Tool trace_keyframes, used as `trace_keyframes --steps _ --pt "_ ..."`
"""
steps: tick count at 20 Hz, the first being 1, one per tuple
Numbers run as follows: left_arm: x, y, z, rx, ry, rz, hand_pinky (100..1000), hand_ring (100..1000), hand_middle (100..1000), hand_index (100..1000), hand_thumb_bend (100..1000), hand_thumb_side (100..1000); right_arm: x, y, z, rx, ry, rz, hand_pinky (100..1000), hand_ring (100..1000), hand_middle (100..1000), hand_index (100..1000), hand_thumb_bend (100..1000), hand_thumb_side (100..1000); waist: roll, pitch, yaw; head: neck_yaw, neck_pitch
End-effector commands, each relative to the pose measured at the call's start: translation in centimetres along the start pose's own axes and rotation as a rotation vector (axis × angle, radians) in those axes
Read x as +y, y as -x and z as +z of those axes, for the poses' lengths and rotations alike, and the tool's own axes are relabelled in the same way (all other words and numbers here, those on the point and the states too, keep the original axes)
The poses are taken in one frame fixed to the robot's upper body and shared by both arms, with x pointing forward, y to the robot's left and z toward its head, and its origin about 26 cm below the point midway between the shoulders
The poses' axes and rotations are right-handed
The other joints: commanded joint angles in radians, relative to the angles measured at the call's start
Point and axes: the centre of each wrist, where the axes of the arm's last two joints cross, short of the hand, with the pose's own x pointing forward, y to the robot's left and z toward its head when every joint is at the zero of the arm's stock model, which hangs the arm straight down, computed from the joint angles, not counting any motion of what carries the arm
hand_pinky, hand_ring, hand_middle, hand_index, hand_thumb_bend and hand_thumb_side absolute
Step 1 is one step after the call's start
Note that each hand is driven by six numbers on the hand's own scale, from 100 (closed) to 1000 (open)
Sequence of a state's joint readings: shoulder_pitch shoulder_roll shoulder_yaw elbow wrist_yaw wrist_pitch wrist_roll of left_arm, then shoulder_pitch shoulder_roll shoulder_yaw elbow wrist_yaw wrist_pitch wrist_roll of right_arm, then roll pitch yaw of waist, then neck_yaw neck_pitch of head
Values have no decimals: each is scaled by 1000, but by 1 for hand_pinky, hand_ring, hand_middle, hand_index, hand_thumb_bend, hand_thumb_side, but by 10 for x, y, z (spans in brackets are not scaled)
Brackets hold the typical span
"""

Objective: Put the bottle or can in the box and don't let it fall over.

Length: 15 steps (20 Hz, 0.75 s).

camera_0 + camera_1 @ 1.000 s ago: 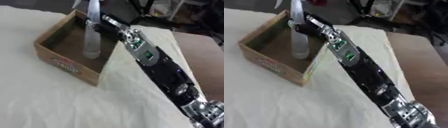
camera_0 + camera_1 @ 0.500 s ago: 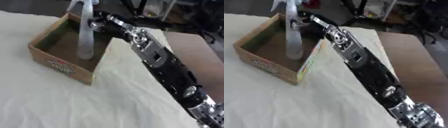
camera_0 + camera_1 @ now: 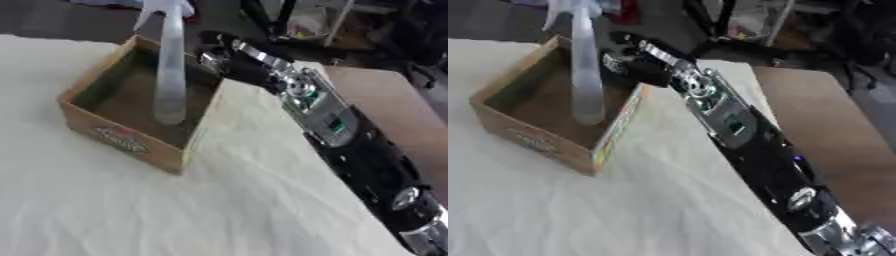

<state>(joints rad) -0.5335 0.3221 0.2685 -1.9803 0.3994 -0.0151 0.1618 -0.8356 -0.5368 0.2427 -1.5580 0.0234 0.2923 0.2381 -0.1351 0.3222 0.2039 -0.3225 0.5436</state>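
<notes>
One white cloth, dark bkgd clutter.

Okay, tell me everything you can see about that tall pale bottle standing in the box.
The bottle is tall, slim and pale, translucent like plastic, with a white spray-type head at the top. It stands upright inside the open cardboard box, base on the box floor near the right wall, rising well above the rim. The right hand is beside its upper part; whether it touches the bottle cannot be made out.

Right hand extended, fingers unclear
</notes>
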Motion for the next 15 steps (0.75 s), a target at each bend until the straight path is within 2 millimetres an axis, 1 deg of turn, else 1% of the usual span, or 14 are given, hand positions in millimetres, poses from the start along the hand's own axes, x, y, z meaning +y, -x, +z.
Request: trace_keyframes --steps 1,4,7,9,13,15 --pt "5 -11 -4 -37 -2 -39 1000 1000 1000 737 401 552 -14 -14 8 -31 16 28 1000 1000 1000 1000 100 736 15 -28 -7 4 6" --pt "9 -11 -2 -35 -13 -55 1000 1000 1000 737 401 553 -14 -17 14 -36 16 30 1000 1000 1000 1000 100 726 23 -27 -19 -1 13" --pt "13 -11 0 -32 -24 -71 1000 1000 1000 737 400 553 -15 -17 17 -33 17 23 1000 1000 1000 1000 100 728 28 -29 -30 -10 14" --pt "15 -11 1 -29 -32 -80 1000 1000 1000 737 399 555 -15 -17 20 -31 20 14 1000 1000 1000 1000 100 710 30 -33 -37 -18 22" --pt "19 -11 3 -23 -42 -98 1000 1000 1000 736 396 556 -18 -25 31 -62 46 -8 1000 1000 1000 1000 100 623 29 -43 -49 -19 45" --pt "20 -12 3 -22 -45 -106 1000 1000 1000 736 396 555 -24 -30 41 -88 73 -15 1000 1000 1000 1000 100 540 28 -50 -57 1 58"
